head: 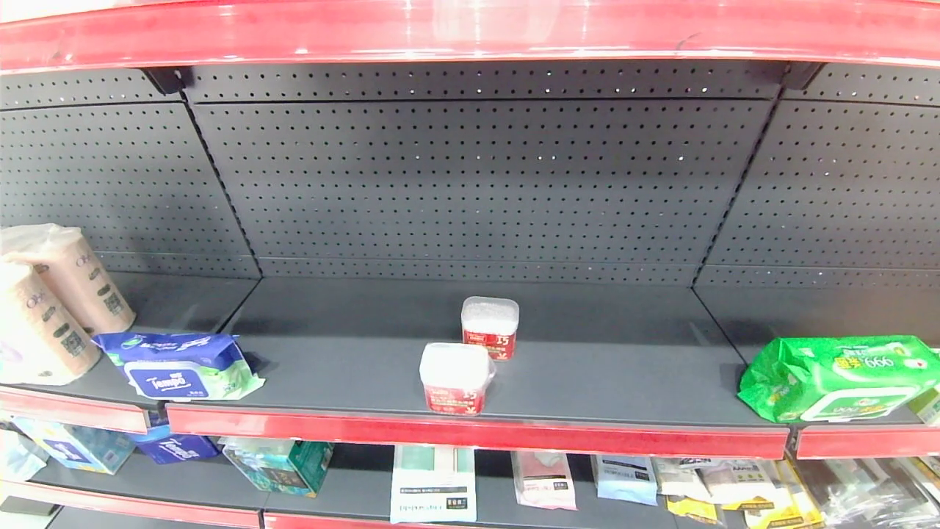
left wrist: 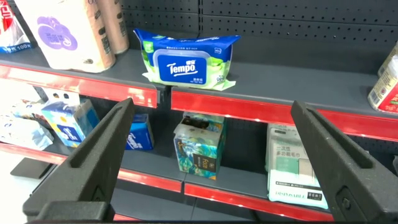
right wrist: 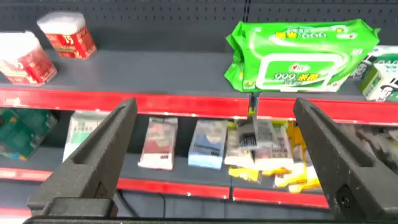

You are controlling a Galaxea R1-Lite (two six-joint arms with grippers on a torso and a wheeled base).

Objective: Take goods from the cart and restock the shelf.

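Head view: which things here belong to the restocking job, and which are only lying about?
Belonging to the job, probably:
shelf; far tub; near tub; left gripper and right gripper, both out of this view, open, empty.

Lying about:
blue wipes pack; green wipes pack; paper rolls; lower-shelf packets.

A dark grey metal shelf (head: 587,367) runs the width of the unit. Behind it rises a perforated back panel (head: 477,184) — same grey, split by slotted uprights (head: 220,184). Along the shelf's front edge sits a red rail (head: 477,433); above the shelf an upper rail (head: 294,37), also red, catches white glare. Below the shelf lies a lower deck (head: 360,470), then pale floor (left wrist: 9,186).
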